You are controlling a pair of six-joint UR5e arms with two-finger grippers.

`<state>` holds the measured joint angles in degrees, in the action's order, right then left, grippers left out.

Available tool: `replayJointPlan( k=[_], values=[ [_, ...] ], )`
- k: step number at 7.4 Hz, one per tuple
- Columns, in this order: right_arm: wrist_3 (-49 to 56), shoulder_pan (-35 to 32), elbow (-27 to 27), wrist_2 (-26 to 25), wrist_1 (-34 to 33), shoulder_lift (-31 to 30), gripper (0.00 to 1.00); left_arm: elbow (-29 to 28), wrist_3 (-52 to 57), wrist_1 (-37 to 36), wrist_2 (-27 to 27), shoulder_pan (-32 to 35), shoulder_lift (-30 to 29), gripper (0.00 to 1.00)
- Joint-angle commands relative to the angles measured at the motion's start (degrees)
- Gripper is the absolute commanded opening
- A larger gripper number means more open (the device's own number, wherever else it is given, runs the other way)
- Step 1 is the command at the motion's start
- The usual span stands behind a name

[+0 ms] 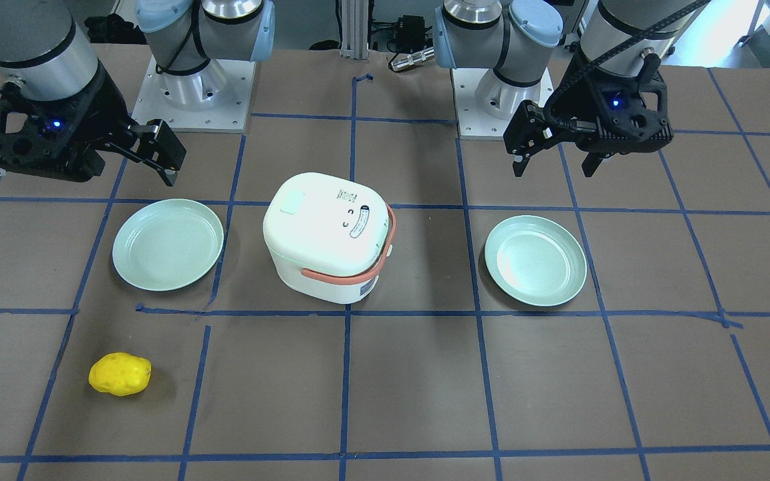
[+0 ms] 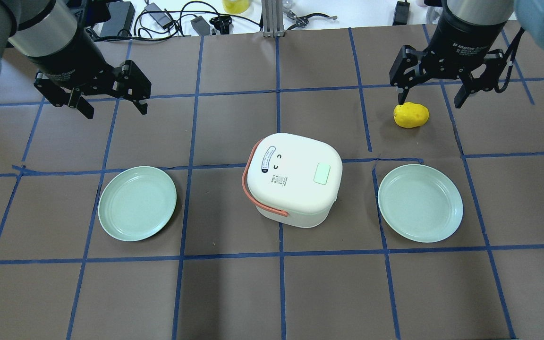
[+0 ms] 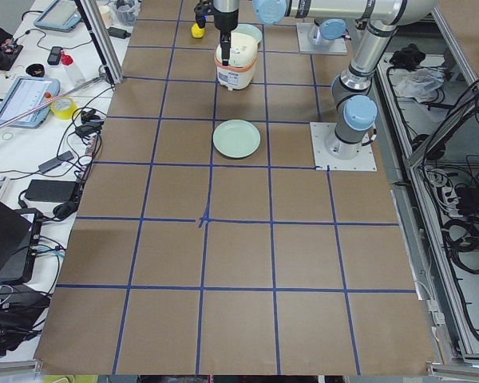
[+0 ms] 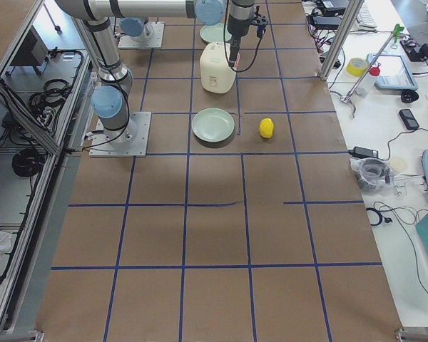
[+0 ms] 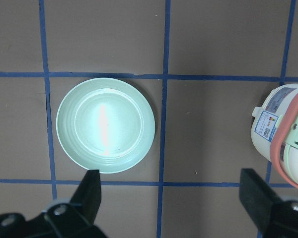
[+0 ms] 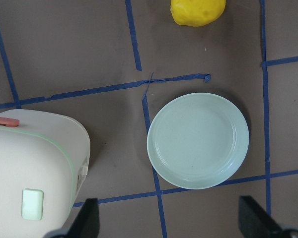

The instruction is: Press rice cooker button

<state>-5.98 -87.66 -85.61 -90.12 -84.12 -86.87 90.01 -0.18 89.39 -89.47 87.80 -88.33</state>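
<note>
The white rice cooker [image 2: 293, 177] with an orange handle stands shut at the table's middle; it also shows in the front view [image 1: 328, 234]. A pale green button [image 2: 322, 173] sits on its lid, toward my right side, and shows in the right wrist view [image 6: 33, 204]. My left gripper [image 2: 115, 109] is open and empty, hovering far left of the cooker, over the table about level with the left plate. My right gripper [image 2: 430, 99] is open and empty, hovering far right, on the near side of a yellow fruit [image 2: 411, 114]. Neither gripper touches the cooker.
Two empty pale green plates flank the cooker: one on my left [image 2: 137, 203], one on my right [image 2: 420, 203]. The yellow fruit lies beyond the right plate. Blue tape lines grid the brown table. Cables and gear lie past the far edge.
</note>
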Motion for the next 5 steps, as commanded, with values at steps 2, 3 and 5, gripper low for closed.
replayJointPlan(
  k=[2,3,5],
  values=[
    [0.00,-0.05,0.09,0.38,0.01,-0.06,1.00,-0.01,0.00,0.00,0.00,0.00,0.00,1.00],
    [0.00,-0.05,0.17,0.29,0.01,-0.58,1.00,-0.01,0.00,0.00,0.00,0.00,0.00,1.00],
    [-0.09,-0.14,-0.35,0.29,-0.08,-0.67,1.00,-0.01,0.00,0.00,0.00,0.00,0.00,1.00]
  ],
)
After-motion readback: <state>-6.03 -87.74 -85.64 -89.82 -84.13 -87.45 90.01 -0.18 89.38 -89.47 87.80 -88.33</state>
